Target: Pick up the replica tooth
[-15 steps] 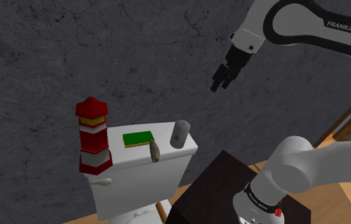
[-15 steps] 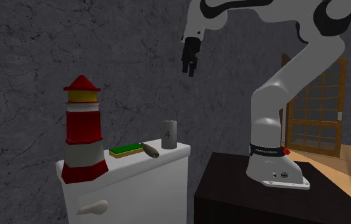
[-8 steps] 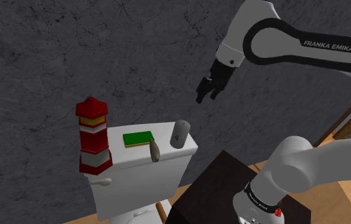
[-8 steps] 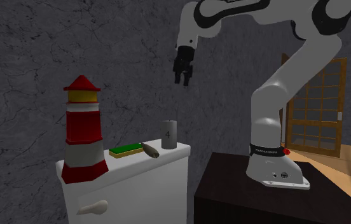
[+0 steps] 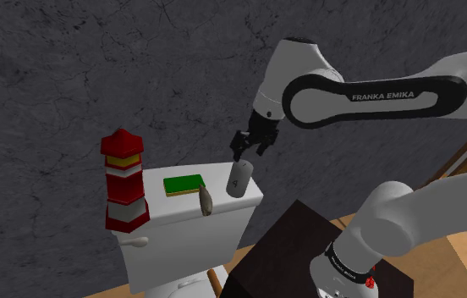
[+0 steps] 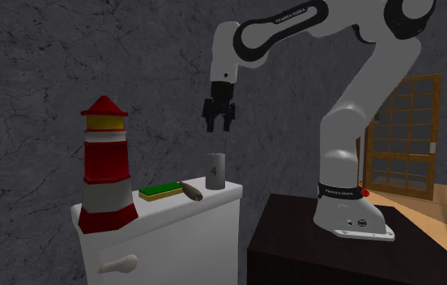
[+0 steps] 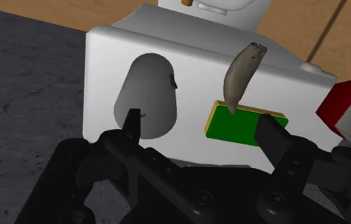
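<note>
The grey-brown tooth (image 5: 206, 200) lies on the white toilet tank (image 5: 223, 222), low and left of centre in the shoulder view, just beside a green block (image 5: 183, 184). To its right stands a grey cylinder (image 5: 238, 178). The gripper (image 5: 247, 151) hovers just above the cylinder near mid-frame, its fingers spread apart.

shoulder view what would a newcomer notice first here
The red and white lighthouse stands out first, upright on the white toilet tank at its end toward the shoulder view's left. Then the big white arm, its open black gripper hanging above the grey cylinder at the tank's other end. A brownish tooth lies between them.
</note>
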Robot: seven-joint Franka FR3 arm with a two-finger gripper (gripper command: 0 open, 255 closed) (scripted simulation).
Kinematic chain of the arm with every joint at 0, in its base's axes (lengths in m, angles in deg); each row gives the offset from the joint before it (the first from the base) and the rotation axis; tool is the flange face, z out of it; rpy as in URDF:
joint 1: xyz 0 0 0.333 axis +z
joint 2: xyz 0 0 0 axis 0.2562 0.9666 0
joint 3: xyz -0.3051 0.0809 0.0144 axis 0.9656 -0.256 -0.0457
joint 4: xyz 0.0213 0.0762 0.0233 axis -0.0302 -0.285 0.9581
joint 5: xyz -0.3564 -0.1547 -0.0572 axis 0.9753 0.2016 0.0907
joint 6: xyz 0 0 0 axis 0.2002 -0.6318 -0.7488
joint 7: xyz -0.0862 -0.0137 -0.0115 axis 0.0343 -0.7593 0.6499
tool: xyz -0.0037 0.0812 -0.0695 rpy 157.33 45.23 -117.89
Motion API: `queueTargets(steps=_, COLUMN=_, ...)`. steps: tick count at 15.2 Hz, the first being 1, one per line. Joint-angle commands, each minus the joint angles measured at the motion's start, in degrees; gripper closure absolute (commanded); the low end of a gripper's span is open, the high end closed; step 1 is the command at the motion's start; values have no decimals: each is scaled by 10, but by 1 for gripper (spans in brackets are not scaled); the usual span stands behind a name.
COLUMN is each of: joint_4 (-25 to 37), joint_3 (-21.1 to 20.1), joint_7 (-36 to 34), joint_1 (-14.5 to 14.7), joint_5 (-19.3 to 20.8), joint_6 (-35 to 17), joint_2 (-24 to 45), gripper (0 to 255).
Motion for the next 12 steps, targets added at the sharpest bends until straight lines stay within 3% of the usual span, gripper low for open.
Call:
queueTargets(steps=1, joint_4=-3, joint_3=-28, joint_7=-41, joint_1=-5, joint_5=1, joint_6=-33, joint_2=32, gripper=0)
queueTargets(steps=7, joint_4=16, joint_3=-111, joint_7=-176, joint_1=-39, joint_5=44, joint_6=-126, joint_2=161, gripper=0)
queueTargets(steps=12, joint_4=59, joint_3=-168, joint_7=-326, joint_1=-74, joint_5=147, joint_6=-182, joint_2=296, gripper=0)
